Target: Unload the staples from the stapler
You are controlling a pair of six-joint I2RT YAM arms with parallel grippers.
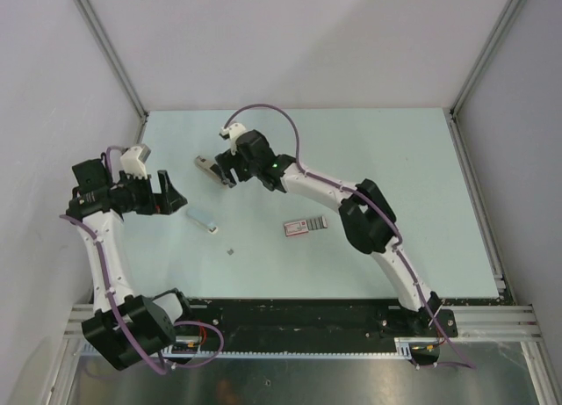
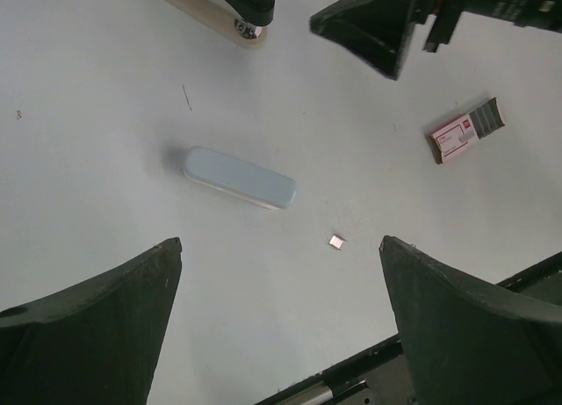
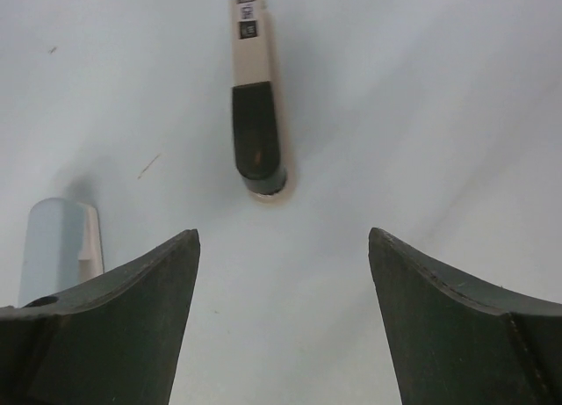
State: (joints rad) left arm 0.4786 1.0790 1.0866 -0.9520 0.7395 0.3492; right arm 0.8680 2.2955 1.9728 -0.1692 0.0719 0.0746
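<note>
Staple box (image 1: 306, 227) flat on the surface (image 1: 413, 159), mid-table, lying just left of the right arm's elbow, dark end to the right. Neither gripper is on it

Right gripper (image 3: 283, 236): jaws wide apart, nothing between them. It's moving well left of the staple box and farther back, tips just short of the beige stapler (image 3: 255, 97) with a black top piece. Stapler is flat on the surface, not touched

Left gripper (image 2: 281, 244): fully spread, holding nothing, hovering at the left side, well apart from the staple box. In its wrist view a grey bar (image 2: 239, 177) sits below, between the fingers, and the stapler is off at the upper left

Staples (image 1: 230, 251): one tiny silver strip loose on the surface, between grey bar and staple box, a bit nearer the front edge, clear of both. Can't tell whether any are in the stapler
</note>
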